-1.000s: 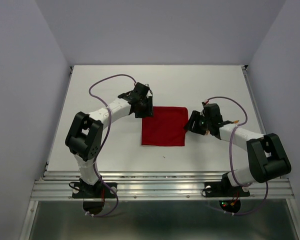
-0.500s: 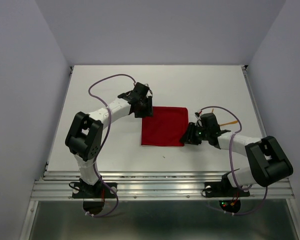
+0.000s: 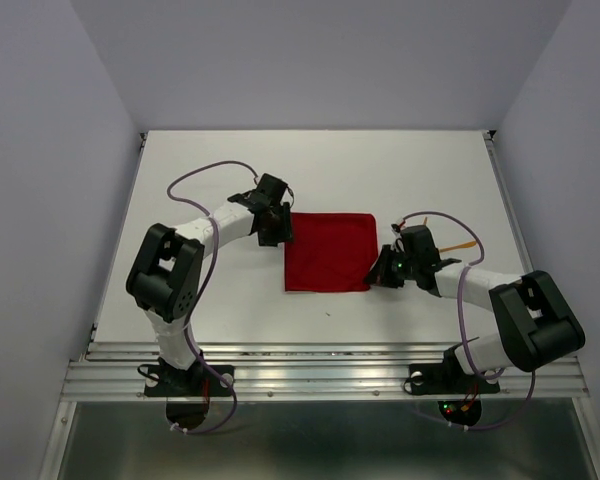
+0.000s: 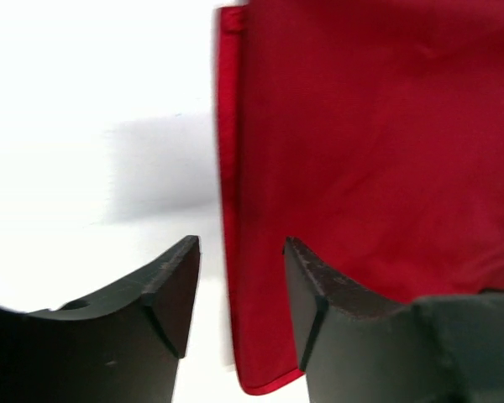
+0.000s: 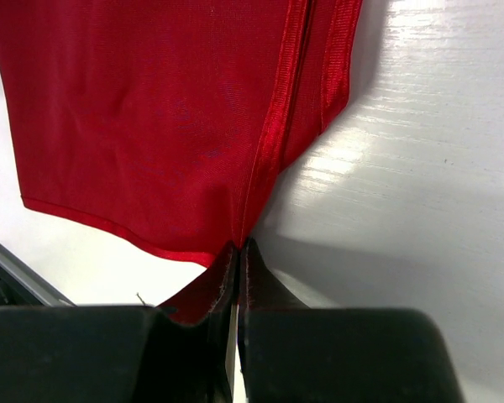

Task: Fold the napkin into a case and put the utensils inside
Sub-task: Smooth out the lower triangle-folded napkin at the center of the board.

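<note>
The red napkin [image 3: 328,252] lies flat on the white tabletop [image 3: 230,160], a rough square in the middle between the two arms. In the right wrist view it [image 5: 151,109] fills the upper left, with two hemmed strips running side by side down its right edge.

The left hand [image 3: 273,222] sits at the napkin's far left corner. Its fingers are apart: in the left wrist view the left hand [image 4: 239,252] straddles the napkin's [image 4: 370,143] left hem, one finger [image 4: 172,285] over bare tabletop and the other over the cloth. Whether either tip touches the cloth or the tabletop cannot be told.

The right hand [image 3: 380,272] is at the napkin's near right corner, low to the tabletop. In its own camera the right hand [image 5: 238,252] has its fingers pressed together, and the napkin's corner runs down into the line where they meet, so it is clamped on the cloth.

A thin orange utensil [image 3: 464,243] lies on the tabletop just beyond the right forearm, well apart from the napkin
</note>
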`<state>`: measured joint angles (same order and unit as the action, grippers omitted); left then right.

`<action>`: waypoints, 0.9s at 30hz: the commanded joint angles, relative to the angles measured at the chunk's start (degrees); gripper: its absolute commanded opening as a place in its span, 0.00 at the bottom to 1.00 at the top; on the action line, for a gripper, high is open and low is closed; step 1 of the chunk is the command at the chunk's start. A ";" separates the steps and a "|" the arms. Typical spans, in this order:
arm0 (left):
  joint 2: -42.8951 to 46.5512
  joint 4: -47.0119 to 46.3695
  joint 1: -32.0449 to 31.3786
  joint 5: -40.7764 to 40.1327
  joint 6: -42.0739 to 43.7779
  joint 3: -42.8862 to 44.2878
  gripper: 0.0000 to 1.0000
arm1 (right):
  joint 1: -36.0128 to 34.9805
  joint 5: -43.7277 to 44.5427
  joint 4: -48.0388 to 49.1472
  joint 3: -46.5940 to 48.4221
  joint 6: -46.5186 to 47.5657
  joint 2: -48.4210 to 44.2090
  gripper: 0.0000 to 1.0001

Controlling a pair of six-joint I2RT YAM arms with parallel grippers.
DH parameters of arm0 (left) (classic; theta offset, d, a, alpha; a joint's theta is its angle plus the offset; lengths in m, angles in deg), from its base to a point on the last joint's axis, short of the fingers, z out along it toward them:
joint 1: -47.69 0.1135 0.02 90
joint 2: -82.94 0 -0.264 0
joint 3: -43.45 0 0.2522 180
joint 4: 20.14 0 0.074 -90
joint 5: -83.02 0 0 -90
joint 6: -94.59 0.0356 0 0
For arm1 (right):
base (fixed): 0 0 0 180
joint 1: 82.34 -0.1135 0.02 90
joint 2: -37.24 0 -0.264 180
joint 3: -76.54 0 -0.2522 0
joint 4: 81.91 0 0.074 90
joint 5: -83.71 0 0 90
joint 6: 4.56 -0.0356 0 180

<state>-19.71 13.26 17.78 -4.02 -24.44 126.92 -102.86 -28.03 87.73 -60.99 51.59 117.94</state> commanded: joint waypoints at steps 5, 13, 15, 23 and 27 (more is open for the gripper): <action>2.29 -3.90 4.86 1.17 -3.92 -1.60 0.28 | -0.32 0.82 0.91 1.61 0.71 -0.46 0.01; -3.78 -4.52 7.15 1.17 -6.03 5.52 0.01 | -0.32 0.82 0.65 2.23 1.24 0.59 0.01; -5.45 -4.78 7.15 1.87 -6.03 6.92 0.01 | -0.32 0.64 0.47 2.58 1.59 0.77 0.01; -11.69 -4.17 7.24 1.61 -5.16 11.14 0.28 | -0.32 0.91 0.03 3.55 1.94 1.30 0.01; -12.57 -5.31 7.32 2.49 -4.89 11.85 0.33 | -0.32 1.26 -0.23 3.63 2.03 1.21 0.01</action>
<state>-32.10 8.62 24.93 -2.06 -30.17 136.12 -102.86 -27.68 87.31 -59.35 52.68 119.08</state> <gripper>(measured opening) 0.311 0.022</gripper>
